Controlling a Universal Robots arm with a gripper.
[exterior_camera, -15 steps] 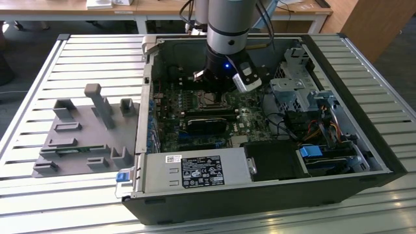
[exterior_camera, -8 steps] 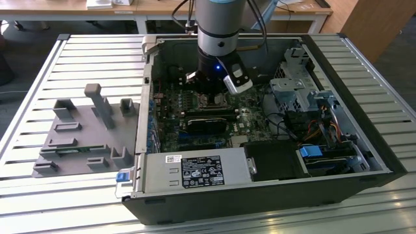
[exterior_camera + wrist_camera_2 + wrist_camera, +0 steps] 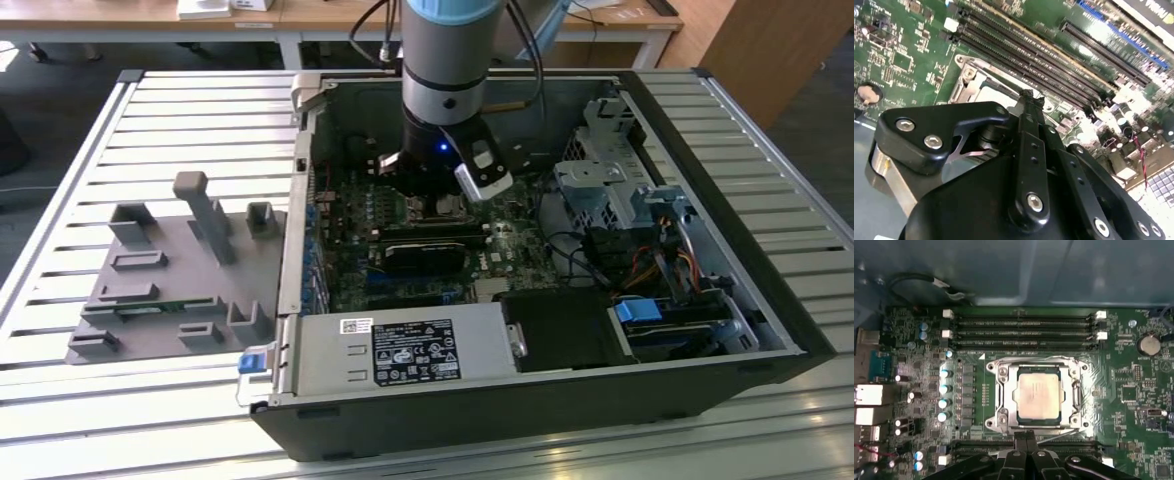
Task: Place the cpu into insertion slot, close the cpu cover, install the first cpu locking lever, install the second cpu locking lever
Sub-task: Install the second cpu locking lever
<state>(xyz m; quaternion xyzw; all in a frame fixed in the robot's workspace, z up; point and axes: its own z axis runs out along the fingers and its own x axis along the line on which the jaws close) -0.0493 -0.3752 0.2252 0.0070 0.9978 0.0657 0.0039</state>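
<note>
The cpu [image 3: 1037, 395], a pale square chip, lies flat in the insertion slot [image 3: 1036, 426] on the green motherboard. The cpu cover [image 3: 1004, 390], a silvery frame, lies down around it with the chip showing through its cut-out. A thin silvery lever wire [image 3: 1074, 430] runs along the slot edge nearest my fingertips. My gripper [image 3: 1024, 437] is shut with its black fingertips pressed together and nothing visible between them, just above that edge of the slot. In the second wrist view the gripper [image 3: 1026, 96] hangs over the slot [image 3: 968, 80]. In the exterior view the gripper [image 3: 430, 195] is low inside the case over the slot [image 3: 438, 209].
Long black memory slots [image 3: 1024, 332] lie beside the socket. A black rectangular block [image 3: 427, 255] sits just in front of it, a grey power-supply box [image 3: 400, 350] at the case's front, drive cage and cables [image 3: 607, 190] on the exterior view's right. A grey fixture tray [image 3: 174, 270] stands outside.
</note>
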